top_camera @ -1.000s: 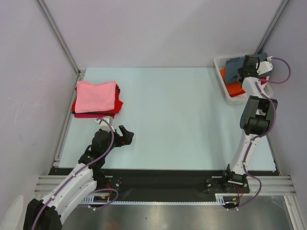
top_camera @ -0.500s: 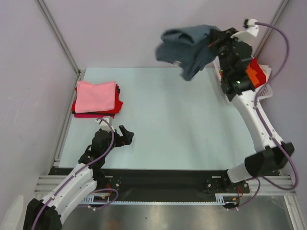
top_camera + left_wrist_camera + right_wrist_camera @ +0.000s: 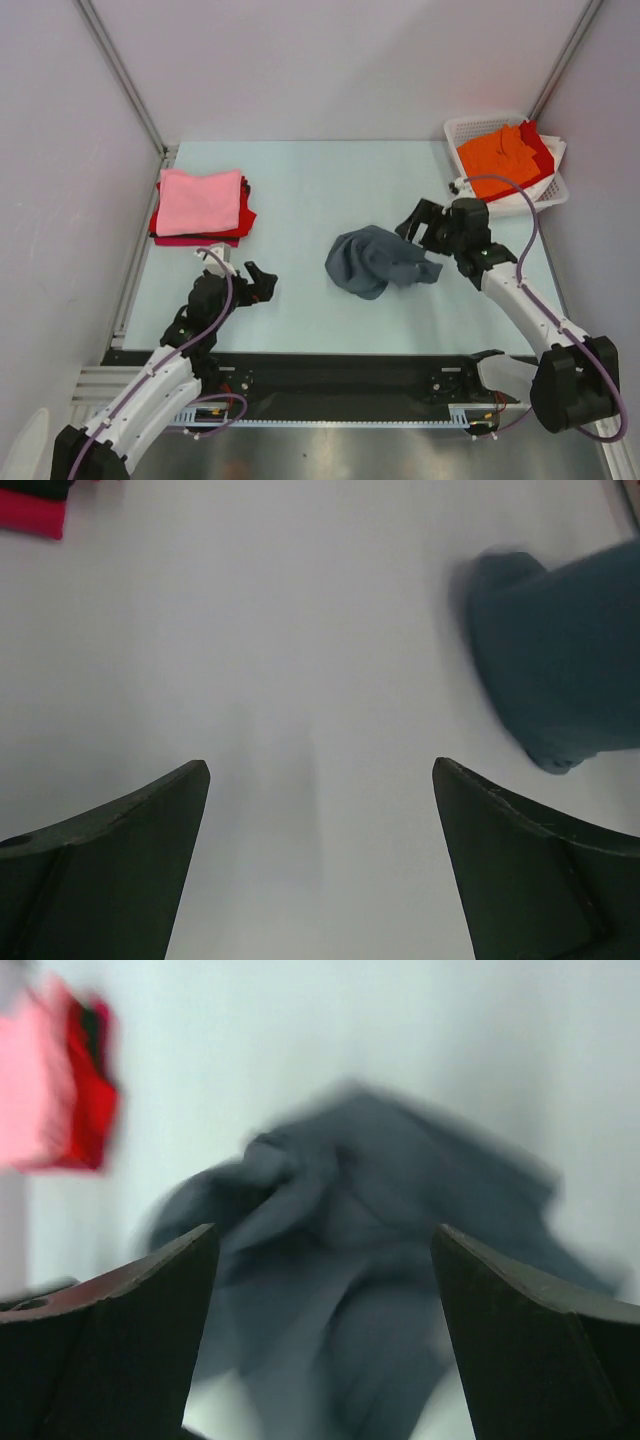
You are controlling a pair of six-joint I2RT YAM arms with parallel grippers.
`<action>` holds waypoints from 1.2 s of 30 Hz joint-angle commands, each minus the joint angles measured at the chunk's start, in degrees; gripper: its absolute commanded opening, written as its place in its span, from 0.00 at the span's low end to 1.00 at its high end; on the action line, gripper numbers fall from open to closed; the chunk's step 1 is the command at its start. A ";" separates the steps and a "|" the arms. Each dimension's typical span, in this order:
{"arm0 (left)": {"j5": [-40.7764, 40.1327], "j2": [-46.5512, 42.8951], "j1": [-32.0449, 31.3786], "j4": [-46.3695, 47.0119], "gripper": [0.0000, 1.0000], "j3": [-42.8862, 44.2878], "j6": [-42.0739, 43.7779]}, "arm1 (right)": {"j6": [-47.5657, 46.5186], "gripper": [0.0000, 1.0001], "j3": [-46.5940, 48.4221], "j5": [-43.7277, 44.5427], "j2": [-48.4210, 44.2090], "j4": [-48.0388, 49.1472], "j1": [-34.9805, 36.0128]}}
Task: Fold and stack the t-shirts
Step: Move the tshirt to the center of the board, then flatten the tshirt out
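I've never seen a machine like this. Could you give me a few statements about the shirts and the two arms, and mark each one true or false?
1. The blue-grey t-shirt lies crumpled on the table. True.
2. The basket is empty. False: an orange t-shirt lies in it.
3. A pink t-shirt tops the folded stack at the far left. True.
4. The right arm's jaws are clamped on the blue-grey t-shirt. False: they stand wide open, with the shirt lying in front of them.
5. The left arm's jaws hold a red shirt. False: they stand open and empty over bare table.
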 commanded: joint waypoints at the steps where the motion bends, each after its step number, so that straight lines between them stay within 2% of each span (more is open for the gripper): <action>1: -3.53 -3.44 -0.38 -2.23 1.00 2.51 -2.84 | -6.32 0.93 -1.51 -0.47 -5.88 -10.44 1.66; 3: -1.71 -5.28 -0.29 0.55 1.00 0.59 -3.38 | -6.77 0.96 -2.92 -0.36 -8.00 -11.94 1.75; 4: 2.13 -5.72 -0.29 0.92 1.00 0.31 -2.51 | -6.16 0.99 -4.06 -0.36 -9.84 -12.12 1.84; 7: 10.50 -5.73 -0.29 8.39 1.00 -1.88 -0.31 | -3.52 1.00 -4.69 3.31 -12.75 -14.13 1.84; 13: 15.17 -1.52 -0.90 13.49 1.00 -2.68 0.05 | -1.24 1.00 -5.82 4.92 -13.73 -15.37 -0.18; 15: 16.24 0.24 -2.74 15.77 1.00 -2.24 -0.48 | -1.23 0.95 -7.05 2.20 -12.94 -15.02 -1.41; 17: 13.97 2.53 -5.02 16.13 1.00 -0.93 -2.48 | -0.71 0.86 -8.19 -0.62 -11.45 -15.28 -2.82; 20: 10.10 5.86 -11.70 16.40 1.00 1.88 -5.74 | 0.17 0.75 -9.34 1.04 -10.21 -16.16 -3.00; 21: 7.47 6.83 -15.46 16.40 0.99 2.59 -6.62 | 0.44 0.73 -10.56 2.52 -10.21 -16.25 -3.00; 25: 2.79 13.15 -23.39 16.48 0.96 6.80 -11.89 | 1.40 0.66 -14.43 4.29 -11.52 -14.94 -3.43; 27: 0.77 18.33 -26.38 16.57 0.94 10.14 -12.87 | 1.67 0.58 -15.84 3.95 -13.10 -14.50 -3.79; 30: -0.46 24.48 -27.27 15.53 0.93 14.36 -12.43 | 0.79 0.49 -18.21 -0.69 -16.34 -13.18 -3.70; 36: -6.79 30.39 -26.92 4.28 0.92 24.38 -6.20 | 3.95 0.50 -23.05 -5.55 -20.40 -13.52 0.95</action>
